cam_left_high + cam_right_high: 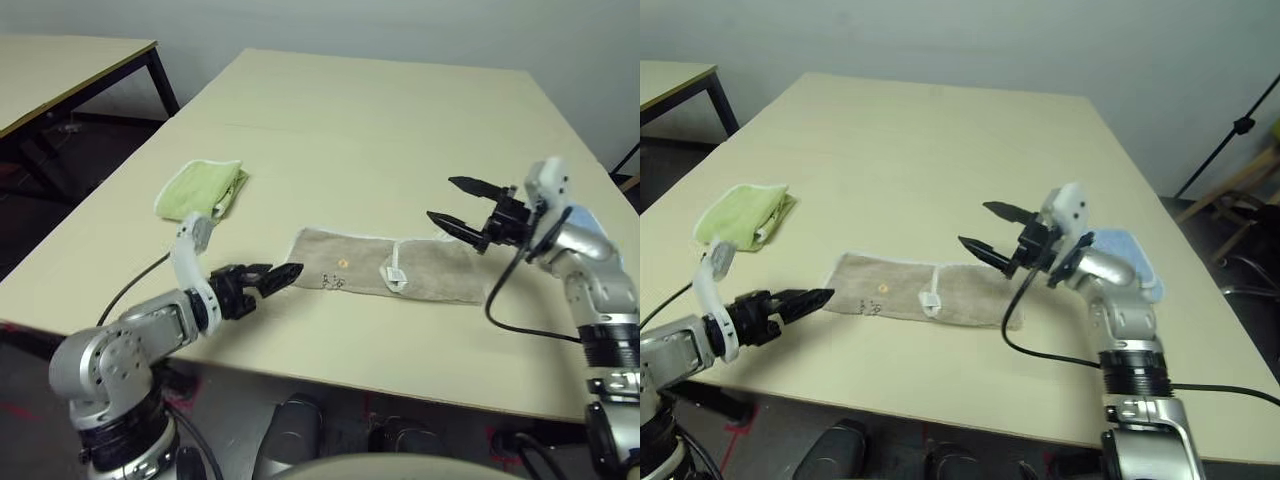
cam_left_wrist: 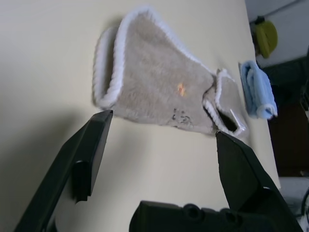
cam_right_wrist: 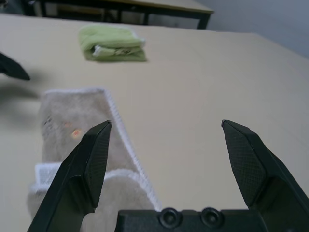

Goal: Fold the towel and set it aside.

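The towel [image 1: 385,265] lies flat near the front edge of the table as a long beige strip, folded lengthwise, with white edging, a small embroidery and a white tag [image 1: 396,275] on top. My left gripper [image 1: 285,270] hovers just off the strip's left end, open and empty; its wrist view shows the towel [image 2: 154,92] beyond the spread fingers [image 2: 91,150]. My right gripper [image 1: 441,198] is raised above the right end of the towel [image 3: 72,125], open with nothing in it.
A small folded light green towel [image 1: 203,190] sits on the table [image 1: 350,120] behind my left arm. A folded light blue towel [image 1: 1130,255] lies by my right forearm. Another table [image 1: 60,60] stands at far left, a black stand [image 1: 1240,125] at far right.
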Controlling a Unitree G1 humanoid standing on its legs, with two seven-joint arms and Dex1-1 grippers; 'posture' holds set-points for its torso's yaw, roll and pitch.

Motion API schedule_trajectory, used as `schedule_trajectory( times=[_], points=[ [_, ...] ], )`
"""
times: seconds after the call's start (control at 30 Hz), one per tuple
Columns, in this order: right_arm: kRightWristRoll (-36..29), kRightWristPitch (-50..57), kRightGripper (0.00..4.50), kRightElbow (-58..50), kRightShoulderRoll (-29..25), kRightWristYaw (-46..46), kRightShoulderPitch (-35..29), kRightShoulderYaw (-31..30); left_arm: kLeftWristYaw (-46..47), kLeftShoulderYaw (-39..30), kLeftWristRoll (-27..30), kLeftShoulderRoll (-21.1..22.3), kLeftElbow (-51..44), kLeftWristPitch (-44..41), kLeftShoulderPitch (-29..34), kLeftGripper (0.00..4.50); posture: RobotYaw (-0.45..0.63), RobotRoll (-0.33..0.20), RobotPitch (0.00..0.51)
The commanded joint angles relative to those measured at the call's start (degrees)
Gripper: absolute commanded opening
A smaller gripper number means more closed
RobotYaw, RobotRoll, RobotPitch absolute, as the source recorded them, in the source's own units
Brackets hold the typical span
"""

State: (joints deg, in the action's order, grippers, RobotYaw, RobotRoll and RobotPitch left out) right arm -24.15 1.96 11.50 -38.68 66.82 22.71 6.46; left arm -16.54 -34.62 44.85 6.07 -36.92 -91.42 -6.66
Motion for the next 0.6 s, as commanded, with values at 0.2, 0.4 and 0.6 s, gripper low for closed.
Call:
schedule_trajectory(
  times=[0.2, 0.4, 0.6],
  points=[
    [-1.4, -2.2, 4.5, 1.2, -6.9, 8.7, -2.4, 2.7, 21.7, -5.8, 5.0, -13.6, 9.5, -1.1, -6.9, 4.47, 0.23, 0.0, 0.111],
    [-3.1, -0.9, 4.5, 0.3, -11.7, 11.5, -7.3, 6.5, 29.7, -5.7, 10.7, -12.6, 17.7, -1.1, -8.9, 4.47, 0.19, 0.0, 0.126],
    [-5.3, 2.6, 4.5, -3.6, -11.8, 11.0, -9.9, 7.5, 34.8, -6.9, 11.7, -16.9, 23.4, -1.1, -14.2, 4.47, 0.17, 0.0, 0.13]
  ],
)
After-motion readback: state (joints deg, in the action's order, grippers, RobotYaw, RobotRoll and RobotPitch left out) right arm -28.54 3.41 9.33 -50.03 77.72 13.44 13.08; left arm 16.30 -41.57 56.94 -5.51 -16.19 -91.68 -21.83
